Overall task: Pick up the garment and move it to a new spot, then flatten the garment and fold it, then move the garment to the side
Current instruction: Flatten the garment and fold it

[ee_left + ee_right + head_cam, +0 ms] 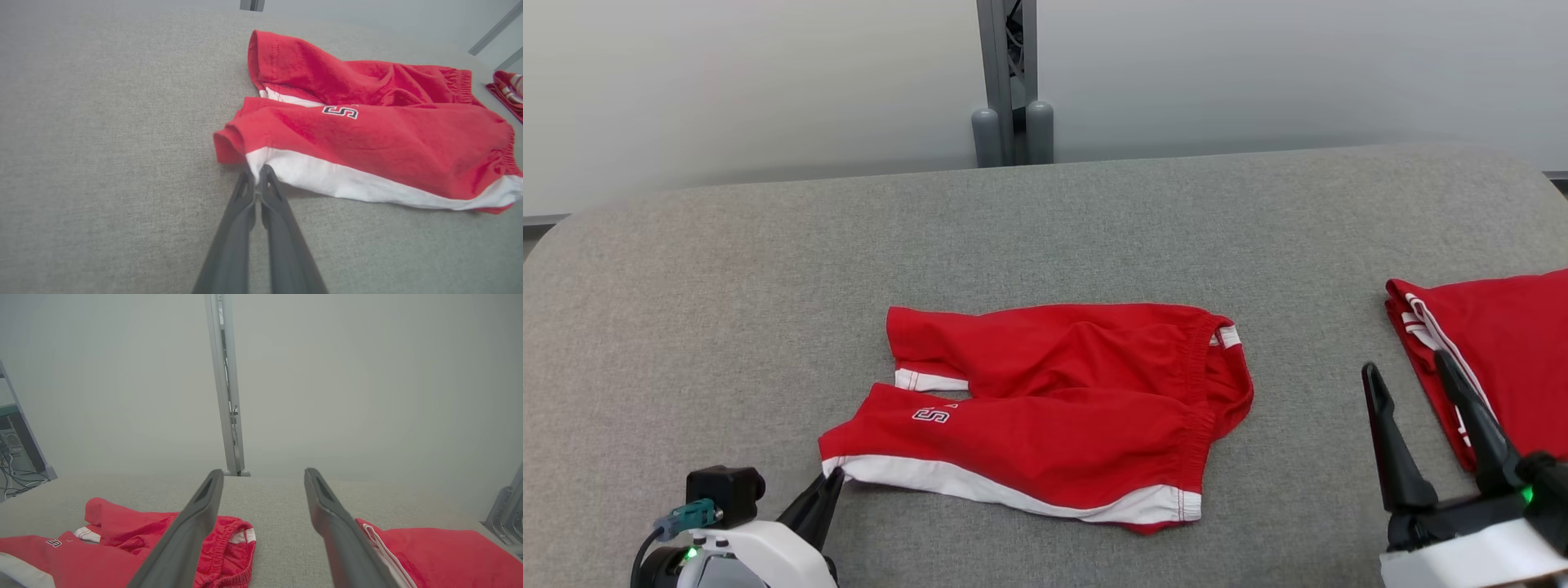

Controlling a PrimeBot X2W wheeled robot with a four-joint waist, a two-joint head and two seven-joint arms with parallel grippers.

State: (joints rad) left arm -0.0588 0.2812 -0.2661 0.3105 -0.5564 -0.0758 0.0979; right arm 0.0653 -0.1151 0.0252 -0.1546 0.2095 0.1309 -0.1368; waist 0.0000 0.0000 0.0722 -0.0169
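**Operator:** Report the position of the garment.

**Technician:** The red shorts [1054, 408] lie on the grey fabric-covered counter [727, 286], roughly at its centre. They lie sideways, with the leg openings toward the robot's left and the elastic waistband [1205, 392] toward its right. The near leg lies mostly flat. The far leg is rumpled and partly overlapped by the near one. A white band [327, 179] runs along the near edge, and a letter mark [340, 111] sits on the near leg.

**Operator:** Report the left end effector.

**Technician:** The left end effector [257, 179] is fully closed. Its two fingertips pinch the white corner of the near leg hem, low against the counter.

**Operator:** Report the right end effector.

**Technician:** The right end effector [1406, 367] is wide open and holds nothing. It sits above the counter, well apart from the shorts, with its fingers pointing toward the far edge. A second red garment [1503, 327] with white stripes lies just beside it, at the counter's right end.

**Operator:** Note any other fixtures.

**Technician:** A grey upright post [1011, 82] stands behind the far edge of the counter.
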